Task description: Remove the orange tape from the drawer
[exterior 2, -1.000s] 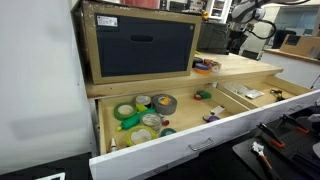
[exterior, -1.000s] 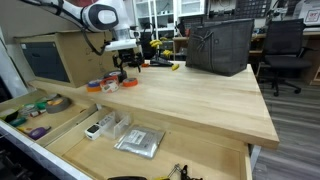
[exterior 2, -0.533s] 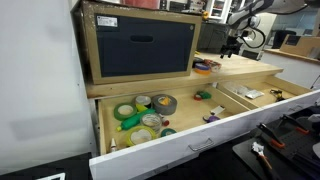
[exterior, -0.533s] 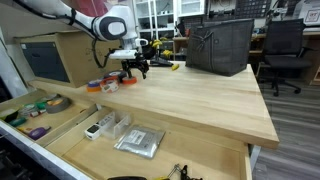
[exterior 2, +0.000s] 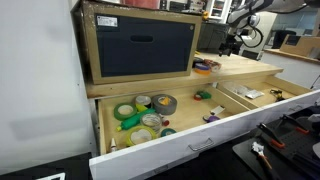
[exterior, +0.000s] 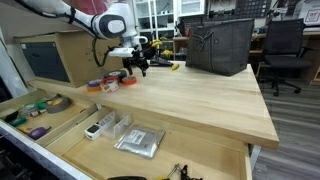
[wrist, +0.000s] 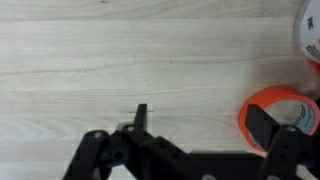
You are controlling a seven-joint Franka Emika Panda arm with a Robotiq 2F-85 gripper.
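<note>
**Gripper open and empty over the tabletop, orange tape beside it, outside the drawer**

Your gripper (exterior: pixel 136 66) hangs with its jaws spread wide and nothing between them. It points down over the tabletop (exterior: pixel 190 100). In the wrist view the gripper (wrist: pixel 178 132) has only bare wood between its fingers (wrist: pixel 92 150).

The orange tape (wrist: pixel 285 95) lies flat on the tabletop (wrist: pixel 120 60) at the right of the wrist view. The right finger crosses in front of the ring's near edge, and you cannot tell from here whether it touches. A white roll (wrist: pixel 310 30) shows partly at the top right corner, just beyond the orange one.

In both exterior views the orange tape (exterior: pixel 108 87) (exterior 2: pixel 202 68) sits on the tabletop (exterior 2: pixel 245 65), with other small rolls close around it. It is near the wood-framed box (exterior: pixel 48 58) (exterior 2: pixel 140 45) that stands on the same surface. In an exterior view the gripper (exterior 2: pixel 232 45) hangs just past the tape, farther from the box.

The drawer (exterior: pixel 50 148) (exterior 2: pixel 180 140) is pulled out below the tabletop, and the orange tape is not in it. One of its compartments holds a green roll (exterior 2: pixel 125 112) and a grey roll (exterior 2: pixel 163 103) among other rolls. A black bag (exterior: pixel 218 45) stands at the far edge of the tabletop, well apart from the gripper
</note>
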